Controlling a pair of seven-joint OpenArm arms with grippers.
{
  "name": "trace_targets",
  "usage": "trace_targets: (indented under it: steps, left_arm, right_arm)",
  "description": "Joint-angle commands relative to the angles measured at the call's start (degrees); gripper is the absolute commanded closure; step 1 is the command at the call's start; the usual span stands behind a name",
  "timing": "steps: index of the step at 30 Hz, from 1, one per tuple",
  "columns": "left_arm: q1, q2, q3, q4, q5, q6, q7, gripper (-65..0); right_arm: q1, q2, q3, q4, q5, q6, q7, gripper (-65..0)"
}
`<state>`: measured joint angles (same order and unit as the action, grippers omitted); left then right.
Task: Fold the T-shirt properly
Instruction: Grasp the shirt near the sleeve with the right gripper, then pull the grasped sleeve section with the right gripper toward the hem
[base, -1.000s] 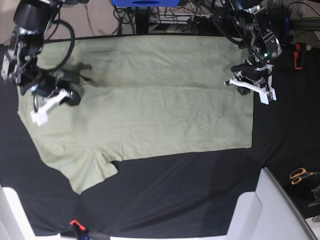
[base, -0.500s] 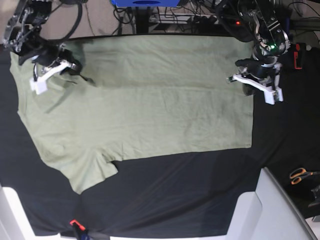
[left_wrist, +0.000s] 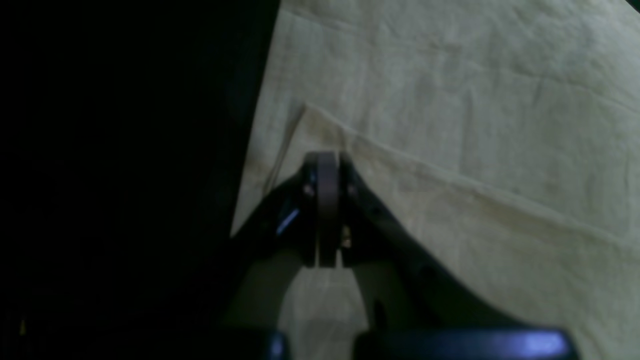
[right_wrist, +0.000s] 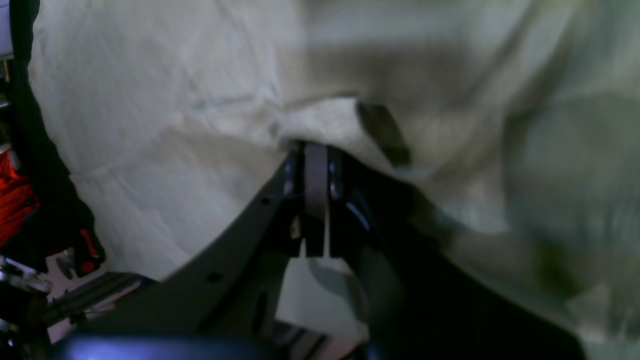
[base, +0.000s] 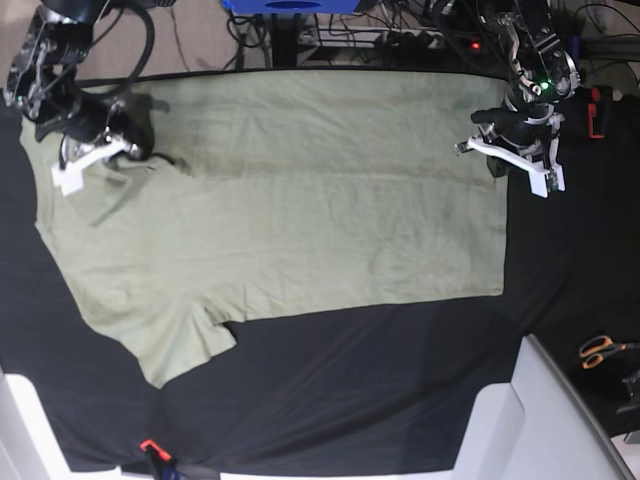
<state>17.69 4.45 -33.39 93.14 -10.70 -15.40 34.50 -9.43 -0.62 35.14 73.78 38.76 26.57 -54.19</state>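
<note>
1. Since the earlier frame, the right arm has drifted back toward the robot's side; the folded-over far half of the T-shirt (base: 290, 190) lies flatter, w/ fewer ridges.
2. Left gripper (left_wrist: 327, 165): jaws pressed together, holding nothing, just above the hem end.
3. Right gripper (right_wrist: 315, 155): clamped tight on bunched fabric near the collar end.
4. Shirt lies spread on the black cloth (base: 350, 390), near sleeve (base: 175, 345) not yet folded.

The right hand (right_wrist: 316, 150) has its jaws closed on a raised fold of the T-shirt (right_wrist: 165, 110); the cloth at the right is blurred.
</note>
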Motion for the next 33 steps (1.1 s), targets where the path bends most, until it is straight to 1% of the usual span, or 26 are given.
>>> trace_targets:
  steps: [1, 4, 6, 8, 10, 12, 13, 14, 16, 18, 19, 20, 21, 22, 23, 24, 26, 28, 29, 30, 31, 33]
  left_arm:
    - [0.11, -0.27, -0.15, 0.70, -0.33, -0.38, -1.14, 0.0]
    - [0.11, -0.27, -0.24, 0.44, -0.33, -0.38, -1.14, 0.0]
    - [0.11, -0.27, -0.24, 0.44, -0.33, -0.38, -1.23, 0.0]
    - [-0.07, -0.27, -0.33, 0.44, -0.33, -0.38, -1.23, 0.0]
    - [-0.33, -0.27, -0.59, 0.44, -0.33, -0.38, -1.23, 0.0]
    - [-0.51, -0.45, -0.68, 0.70, -0.33, -0.38, -1.23, 0.0]
    - [-0.51, -0.45, -0.68, 0.79, -0.33, -0.38, -1.23, 0.0]
    - [-0.68, -0.71, -0.68, 0.97, -0.33, -0.38, -1.23, 0.0]
    - [-1.47, -2.21, -0.50, 0.88, -0.33, -0.38, -1.23, 0.0]
    - [-1.39, -3.09, -0.33, 1.05, -0.33, -0.38, -1.23, 0.0]
    - [-1.39, -3.35, -0.42, 1.32, -0.33, -0.38, -1.23, 0.0]
    - [-1.30, -3.44, -0.59, 1.67, -0.33, -0.38, -1.23, 0.0]
    - [-1.12, -3.70, -0.59, 2.02, -0.33, -0.38, -1.23, 0.0]
    - [-0.77, -3.70, -0.68, 2.20, -0.33, -0.38, -1.23, 0.0]
    - [-0.42, -3.79, -0.77, 2.20, -0.25, -0.38, -1.23, 0.0]
    - [-0.07, -3.88, -0.77, 2.29, -0.25, -0.38, -1.23, 0.0]
    - [0.64, -4.67, -0.77, 2.37, -0.25, -0.38, -1.23, 0.0]
    - [0.64, -4.76, -0.77, 2.29, -0.33, -0.38, -1.23, 0.0]
    - [0.72, -4.76, -0.77, 2.29, -0.33, -0.38, -1.23, 0.0]
    - [1.08, -4.84, -0.86, 2.29, -0.33, -0.38, -1.23, 0.0]
    - [1.34, -4.84, -0.86, 2.29, -0.33, -0.38, -1.31, 0.0]
    - [1.43, -4.93, -0.86, 2.64, -0.33, -0.38, -1.31, 0.0]
  right_arm:
    - [1.12, 0.75, -0.01, 0.82, 1.10, 0.47, 0.52, -0.5]
    - [2.09, 0.84, -0.10, 0.90, 1.10, 0.47, 0.26, -0.5]
    - [2.44, 1.55, -0.19, 1.08, 1.10, 0.47, 0.08, -0.5]
    - [3.32, 1.72, -0.10, 1.25, 1.10, 0.47, -1.23, -0.5]
    - [4.46, 3.13, -0.10, 2.93, 1.46, 0.47, -3.52, -0.5]
    - [5.96, 3.83, -0.10, 5.56, 1.10, 0.47, -3.87, -0.5]
    - [7.28, 4.80, -0.19, 6.18, 1.10, 0.55, -3.87, -0.6]
    - [9.04, 6.47, -0.45, 6.27, 1.02, 0.64, -3.87, -0.6]
    - [13.96, 9.99, -3.71, 3.98, 1.02, 0.73, -2.73, -0.8]
    - [18.53, 15.44, -9.77, -1.47, 1.02, 0.55, 2.46, -0.9]
    - [20.82, 17.63, -13.11, -4.55, 1.02, 0.55, 5.89, -1.2]
    - [23.01, 20.27, -16.98, -7.89, 0.93, 0.47, 9.84, -2.9]
    - [25.21, 23.00, -21.73, -11.84, 0.93, 0.47, 14.33, -5.9]
    - [27.15, 24.75, -26.21, -15.62, 0.67, 0.47, 18.37, -9.6]
    - [29.34, 26.07, -30.17, -18.96, -0.04, 0.47, 21.62, -14.3]
    - [31.63, 26.95, -34.30, -22.75, -1.18, 0.47, 25.14, -20.3]
    - [35.50, 27.30, -39.84, -30.75, -3.91, 0.47, 29.10, -34.1]
    - [38.66, 27.04, -41.60, -38.13, -7.60, 0.47, 33.67, -47.6]
    - [39.63, 26.86, -41.77, -41.29, -9.18, 0.47, 35.95, -52.4]
    - [40.42, 26.25, -41.95, -44.37, -10.68, 0.47, 38.85, -56.4]
    - [40.95, 25.72, -41.86, -46.83, -11.99, 0.47, 41.67, -57.9]
    - [42.00, 25.19, -41.68, -51.67, -15.42, 0.47, 47.47, -57.6]
